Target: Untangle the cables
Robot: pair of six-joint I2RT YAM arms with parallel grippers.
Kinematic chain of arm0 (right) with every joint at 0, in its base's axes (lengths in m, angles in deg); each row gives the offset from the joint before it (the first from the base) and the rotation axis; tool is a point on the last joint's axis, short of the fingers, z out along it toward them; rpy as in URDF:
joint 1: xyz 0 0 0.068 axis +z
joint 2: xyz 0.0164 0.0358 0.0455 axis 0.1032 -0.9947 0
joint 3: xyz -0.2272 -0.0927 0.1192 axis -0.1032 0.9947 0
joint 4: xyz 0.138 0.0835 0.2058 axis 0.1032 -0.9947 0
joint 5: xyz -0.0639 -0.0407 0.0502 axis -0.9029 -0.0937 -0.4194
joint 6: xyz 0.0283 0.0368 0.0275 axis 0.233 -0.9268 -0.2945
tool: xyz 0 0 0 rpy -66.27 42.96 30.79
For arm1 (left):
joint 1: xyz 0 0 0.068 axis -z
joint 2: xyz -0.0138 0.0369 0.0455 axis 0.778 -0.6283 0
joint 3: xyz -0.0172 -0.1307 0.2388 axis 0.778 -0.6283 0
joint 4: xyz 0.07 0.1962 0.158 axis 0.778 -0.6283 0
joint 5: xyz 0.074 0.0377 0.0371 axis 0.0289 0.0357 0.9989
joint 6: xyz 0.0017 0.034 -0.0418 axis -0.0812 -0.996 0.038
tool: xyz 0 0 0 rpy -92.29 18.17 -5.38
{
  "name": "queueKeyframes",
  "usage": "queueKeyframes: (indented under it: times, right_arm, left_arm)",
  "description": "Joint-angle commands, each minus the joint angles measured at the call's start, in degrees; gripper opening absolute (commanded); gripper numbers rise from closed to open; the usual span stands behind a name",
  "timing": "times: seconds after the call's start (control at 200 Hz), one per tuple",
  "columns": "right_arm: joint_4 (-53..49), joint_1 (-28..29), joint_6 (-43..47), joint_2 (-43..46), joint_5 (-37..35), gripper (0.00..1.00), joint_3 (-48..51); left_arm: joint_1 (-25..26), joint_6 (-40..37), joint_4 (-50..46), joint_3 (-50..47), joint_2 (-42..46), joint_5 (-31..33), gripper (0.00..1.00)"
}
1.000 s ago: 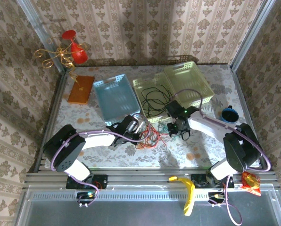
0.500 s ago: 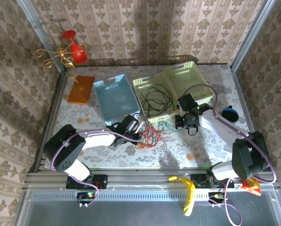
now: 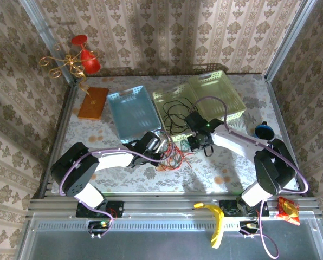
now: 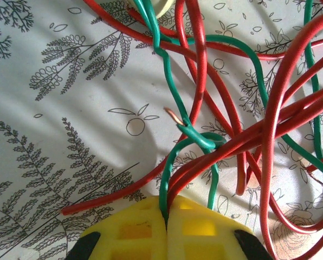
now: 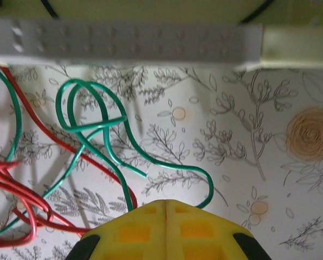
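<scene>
My left gripper (image 4: 166, 212) is clenched on the green cable (image 4: 175, 103), which runs straight into the seam between the yellow pads at the bottom centre of the left wrist view. Strands of the red cable (image 4: 270, 135) crowd in beside it, and I cannot tell whether any of them are pinched too. I judge this hold to be an anchor: it pins the green strand just below its bare copper tip (image 4: 171, 114), in the middle of that frame, so the knot has something to be pulled against. My right gripper (image 5: 166, 208) has its pads pressed together at the bottom of the right wrist view, with nothing visible in the seam. The green cable loops in the upper left there and disappears under the pads on either side, so I cannot tell whether I have it. From above, the red and green tangle lies on the table (image 3: 232, 168) in the lower centre, between my two grippers and just below the pale green tray (image 3: 162, 105). The black cable (image 3: 178, 112) sits coiled in that tray, apart from the others and free by the look of it.
</scene>
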Motion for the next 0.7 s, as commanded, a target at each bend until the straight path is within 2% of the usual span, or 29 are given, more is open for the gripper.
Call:
queueKeyframes:
  times: [0.0, 0.325, 0.44, 0.55, 0.695]
  right_arm:
    - [-0.88, 1.56, 2.81, -1.24, -4.9, 0.0, -2.3]
    - [-4.13, 6.73, 8.29, -4.87, -12.11, 0.0, -5.31]
    - [-6.6, 7.45, 6.37, -5.27, -17.51, 0.0, -4.88]
    - [-7.28, 5.76, 2.03, -2.51, -19.77, 0.0, -2.13]
    - [-8.68, -0.76, -4.7, 2.65, -17.57, 0.0, 2.17]
  left_arm:
    - [1.02, -2.08, -4.16, 0.42, -2.46, -0.18, 0.0]
    - [1.13, -2.04, -4.37, 0.61, -2.56, 0.03, 0.0]
    - [1.17, -2.3, -4.7, 0.79, -2.71, -0.06, 0.0]
    - [1.2, -2.2, -4.45, 0.53, -2.56, -0.06, 0.0]
    - [1.17, -2.62, -4.27, 0.58, -2.73, -0.02, 0.0]
